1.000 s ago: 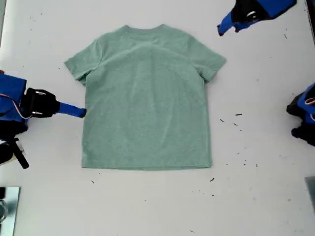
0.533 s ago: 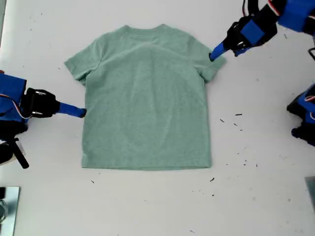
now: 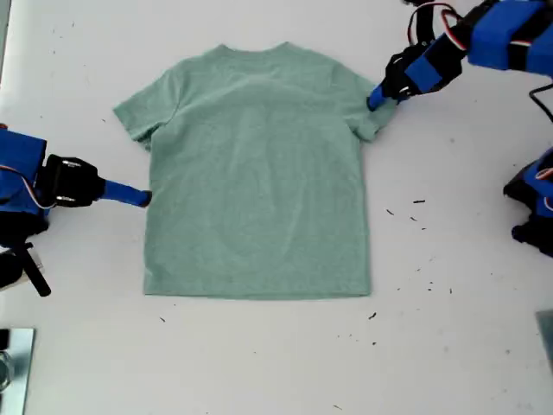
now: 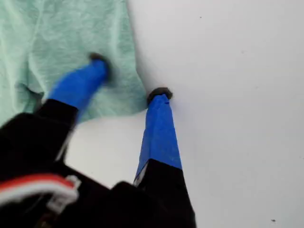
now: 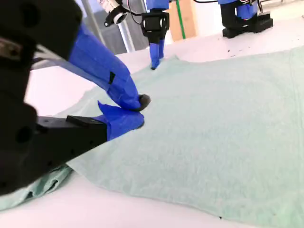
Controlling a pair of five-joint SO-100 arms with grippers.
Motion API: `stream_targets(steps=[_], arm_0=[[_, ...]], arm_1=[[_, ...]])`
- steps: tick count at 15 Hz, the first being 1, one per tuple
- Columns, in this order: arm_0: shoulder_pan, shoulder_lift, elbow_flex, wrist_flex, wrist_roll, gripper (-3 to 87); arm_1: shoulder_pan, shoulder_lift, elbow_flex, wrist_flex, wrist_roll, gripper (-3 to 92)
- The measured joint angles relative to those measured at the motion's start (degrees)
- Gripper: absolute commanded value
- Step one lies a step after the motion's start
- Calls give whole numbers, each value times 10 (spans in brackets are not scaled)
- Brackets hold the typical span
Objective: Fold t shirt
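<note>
T shirt (image 3: 259, 173) first, as you asked: it lies spread flat on the white table (image 3: 458, 346), about the middle of the exterior view. Its ribbed neck is toward that view's top and its hem toward the bottom. It is pale sage green, with both short sleeves spread out to the sides.

You'll find my first gripper (image 3: 378, 99) reaching in from the exterior view's upper right to the sleeve (image 3: 370, 117) on that side. Its jaws are partly open across the sleeve's edge. In the first wrist view one fingertip (image 4: 99, 61) sits on the fabric and the other rests on bare table just beside the cloth.

My second gripper (image 3: 143, 197) comes in low from the exterior view's left and meets the t shirt's side edge below the other sleeve. Its jaws are narrow, the tips nearly meeting. I cannot tell you whether any cloth is pinched between them.

Around the cloth you can see an arm base (image 3: 534, 203) at the exterior view's right edge, well apart from the t shirt. A shiny metal piece (image 3: 15, 372) is in that view's lower left corner. Small dark specks (image 3: 418, 201) are scattered on the table toward that view's lower right. None of these touches the fabric.
</note>
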Motion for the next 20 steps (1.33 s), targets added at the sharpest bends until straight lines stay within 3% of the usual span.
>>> stream_targets(steps=[3,6,9,11,14,17,18,20], arm_0=[[0,0,0,0,0,-1],[0,0,0,0,0,-1],[0,0,0,0,0,-1],[0,0,0,0,0,-1],[0,0,0,0,0,-1],[0,0,0,0,0,-1],[0,0,0,0,0,-1],[0,0,0,0,0,-1]], arm_1=[[-1,20,-43,61,-11,-3],[1,34,-141,203,-30,-3],[-15,28,-310,309,-27,-3],[-69,-32,-457,337,3,-3],[-166,-164,-581,260,68,-3],[-188,-243,-584,149,127,14],[-190,-259,-584,122,145,112],[-204,-281,-584,71,163,218]])
